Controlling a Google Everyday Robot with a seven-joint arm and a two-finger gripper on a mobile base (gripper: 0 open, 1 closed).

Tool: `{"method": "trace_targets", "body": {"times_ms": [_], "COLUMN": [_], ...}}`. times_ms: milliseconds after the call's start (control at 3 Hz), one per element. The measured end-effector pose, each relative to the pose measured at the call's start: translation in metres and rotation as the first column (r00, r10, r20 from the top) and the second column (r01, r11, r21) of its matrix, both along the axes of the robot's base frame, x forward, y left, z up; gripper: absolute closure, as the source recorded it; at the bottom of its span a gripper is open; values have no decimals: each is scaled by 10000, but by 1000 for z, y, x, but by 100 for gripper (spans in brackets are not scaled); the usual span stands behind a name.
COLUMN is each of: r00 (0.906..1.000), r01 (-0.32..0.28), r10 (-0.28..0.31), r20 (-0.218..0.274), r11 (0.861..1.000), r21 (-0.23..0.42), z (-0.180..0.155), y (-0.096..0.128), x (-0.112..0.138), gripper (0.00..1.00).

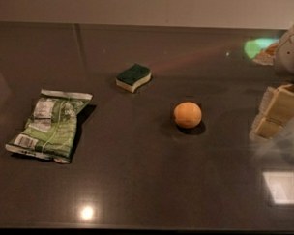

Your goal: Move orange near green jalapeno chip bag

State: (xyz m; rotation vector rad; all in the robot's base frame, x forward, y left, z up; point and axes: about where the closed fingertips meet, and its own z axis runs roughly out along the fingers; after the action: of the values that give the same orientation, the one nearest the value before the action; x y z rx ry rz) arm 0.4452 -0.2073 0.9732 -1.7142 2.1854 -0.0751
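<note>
The orange (187, 114) sits on the dark countertop right of centre. The green jalapeno chip bag (51, 125) lies flat at the left, label side up, well apart from the orange. My gripper (277, 113) hangs at the right edge of the view, beige, with the white arm above it. It is to the right of the orange, apart from it, and holds nothing that I can see.
A yellow sponge with a green top (133, 77) lies behind and between the bag and the orange. The dark glossy countertop (144, 187) shows light reflections at the front and at the right. A wall runs along the back edge.
</note>
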Motion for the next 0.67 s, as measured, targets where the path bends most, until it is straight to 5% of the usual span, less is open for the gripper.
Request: {"method": "trace_targets", "body": {"times_ms": [667], "r00": [9984], "r01": [-556], "r10": [556], "r20": [34], "r11": [9918], "r21": [1154], "z": [-34], "y": [31], "x": [23], "gripper": [0]}}
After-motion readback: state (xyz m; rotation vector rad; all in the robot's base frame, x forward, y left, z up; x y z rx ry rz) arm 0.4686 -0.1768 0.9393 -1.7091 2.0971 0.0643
